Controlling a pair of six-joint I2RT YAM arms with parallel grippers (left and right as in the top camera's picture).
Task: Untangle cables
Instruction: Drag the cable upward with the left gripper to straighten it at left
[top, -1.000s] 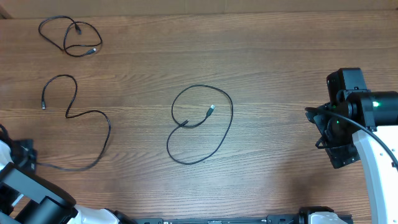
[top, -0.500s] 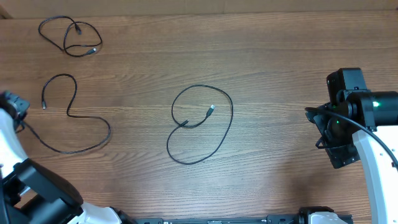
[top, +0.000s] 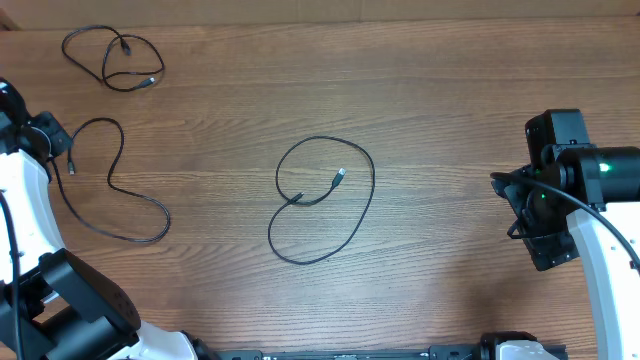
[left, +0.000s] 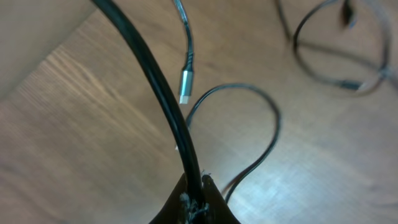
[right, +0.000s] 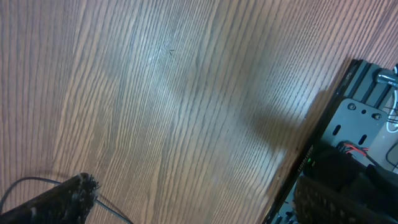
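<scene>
Left end effector (left: 198, 190) cropped, cable (left: 157, 84) blurred

Cables: three counted on the overhead view, all thin and black. One, the upper-left cable (top: 105, 73), lies looped in the upper left corner of the frame. Two, the left-edge cable (top: 109, 183), runs in bends down the left side. Three, the centre cable (top: 372, 180), forms a loop at mid-frame. Robot arms: two, the left arm (top: 25, 200) at the left edge and the right arm (top: 600, 180) at the right edge. Table (top: 450, 80): one, wooden.
</scene>
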